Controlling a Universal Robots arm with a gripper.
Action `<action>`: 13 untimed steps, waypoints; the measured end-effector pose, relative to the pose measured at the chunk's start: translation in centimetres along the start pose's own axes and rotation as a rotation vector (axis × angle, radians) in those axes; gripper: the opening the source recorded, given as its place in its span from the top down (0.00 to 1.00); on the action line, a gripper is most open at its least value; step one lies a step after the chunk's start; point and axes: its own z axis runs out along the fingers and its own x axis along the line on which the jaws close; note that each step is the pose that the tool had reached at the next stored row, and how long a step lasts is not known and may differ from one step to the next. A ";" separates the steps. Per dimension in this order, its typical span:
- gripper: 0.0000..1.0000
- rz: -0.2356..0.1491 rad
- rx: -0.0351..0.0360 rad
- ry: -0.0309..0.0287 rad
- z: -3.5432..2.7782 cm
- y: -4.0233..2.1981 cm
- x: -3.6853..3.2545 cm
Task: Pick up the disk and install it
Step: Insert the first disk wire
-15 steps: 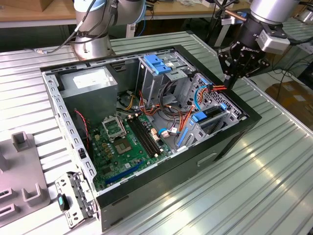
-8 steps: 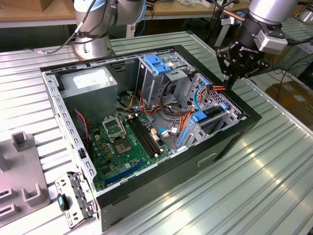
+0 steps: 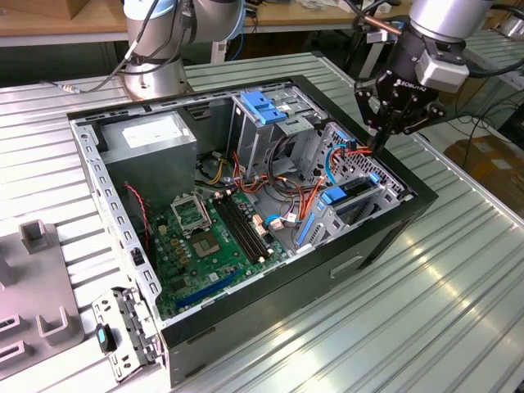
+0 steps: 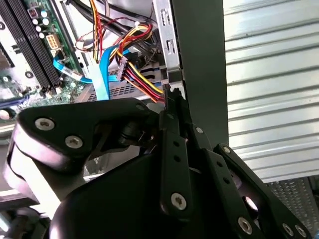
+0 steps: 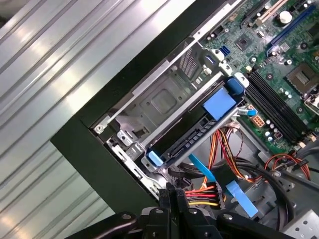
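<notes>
Above the case's (image 3: 393, 237) corner at the exterior view's right, the gripper (image 3: 381, 141) hung with its jaws closed on the coloured power wires (image 5: 202, 191) beside the case wall. The disk (image 5: 197, 134) sat in the drive bay (image 5: 159, 104) inside the case, slightly tilted, its blue carrier ends showing in the first wrist view, near the gripper tips. The motherboard (image 3: 209, 233) lay on the case floor, well apart.
</notes>
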 end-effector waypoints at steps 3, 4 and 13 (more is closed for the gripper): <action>0.84 0.060 -0.0033 0.0009 0.04 0.00 0.00; 0.84 0.082 -0.0046 0.0012 0.07 0.00 -0.01; 0.84 0.224 -0.0161 0.0070 0.38 0.00 -0.02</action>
